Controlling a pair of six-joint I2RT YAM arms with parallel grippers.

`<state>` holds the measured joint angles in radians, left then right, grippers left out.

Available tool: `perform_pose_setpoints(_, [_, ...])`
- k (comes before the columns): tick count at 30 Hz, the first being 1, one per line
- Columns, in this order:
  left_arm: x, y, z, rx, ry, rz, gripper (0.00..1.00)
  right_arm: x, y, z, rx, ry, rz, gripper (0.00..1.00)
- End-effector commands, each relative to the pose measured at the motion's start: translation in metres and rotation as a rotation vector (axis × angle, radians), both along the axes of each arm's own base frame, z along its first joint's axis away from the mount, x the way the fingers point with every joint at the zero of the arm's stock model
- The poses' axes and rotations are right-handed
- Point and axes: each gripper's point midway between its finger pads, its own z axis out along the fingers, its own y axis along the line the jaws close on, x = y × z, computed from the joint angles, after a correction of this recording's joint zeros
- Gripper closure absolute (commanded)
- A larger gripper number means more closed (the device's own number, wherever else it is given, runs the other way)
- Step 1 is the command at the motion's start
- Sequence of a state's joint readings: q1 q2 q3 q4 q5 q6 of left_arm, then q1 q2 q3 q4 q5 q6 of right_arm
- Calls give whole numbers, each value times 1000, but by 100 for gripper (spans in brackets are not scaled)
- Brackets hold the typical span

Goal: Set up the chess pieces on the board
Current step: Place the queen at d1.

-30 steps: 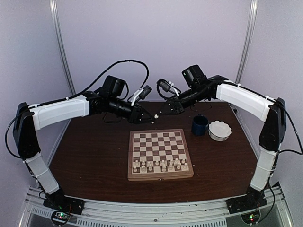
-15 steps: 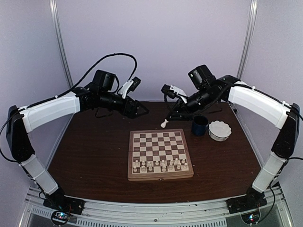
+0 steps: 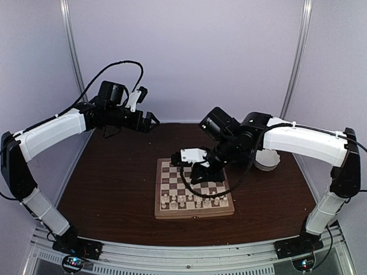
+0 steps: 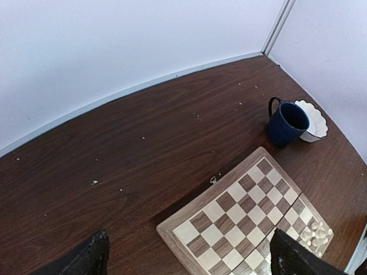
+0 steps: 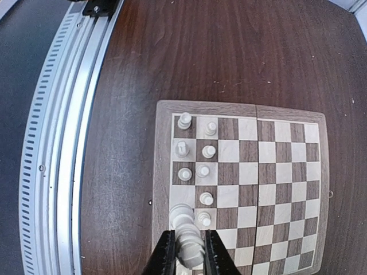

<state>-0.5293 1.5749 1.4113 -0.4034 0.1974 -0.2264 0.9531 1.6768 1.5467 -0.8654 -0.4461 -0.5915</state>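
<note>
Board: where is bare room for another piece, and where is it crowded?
Bare: the board squares beyond the two near rows, to the far rim; the table left of and behind it. Crowded: the near rows of chess pieces; the mug and bowl at far right. The right gripper holds a piece over the board.

Brown-and-cream checked board (image 5: 275, 172); navy mug (image 4: 287, 123)

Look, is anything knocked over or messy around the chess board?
Nothing is knocked over: the chess pieces on the board all stand upright on their squares. The only mess is tiny pale specks scattered on the table beyond it.
</note>
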Motion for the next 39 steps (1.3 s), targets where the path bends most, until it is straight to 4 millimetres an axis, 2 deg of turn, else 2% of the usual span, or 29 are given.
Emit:
perform_pose_setpoints(1, [1,13,14,26,-59,49,2,-11,2,-36,-130,-72,68,88])
perform_pose_setpoints(8, [0,13,16,25,-55,47,2,-22,12,-70,-216,-94,125,88])
perform_pose_setpoints(17, [1,13,14,24,-49,49,2,-21,12,-93,-266,-100,122,87])
perform_pose_setpoints(27, [1,9,7,21,-20,37,2,-12,16,-104,-276,-121,83,85])
perform_pose_setpoints(39, [0,7,9,13,-19,28,2,-9,18,-115,-298,-119,79,84])
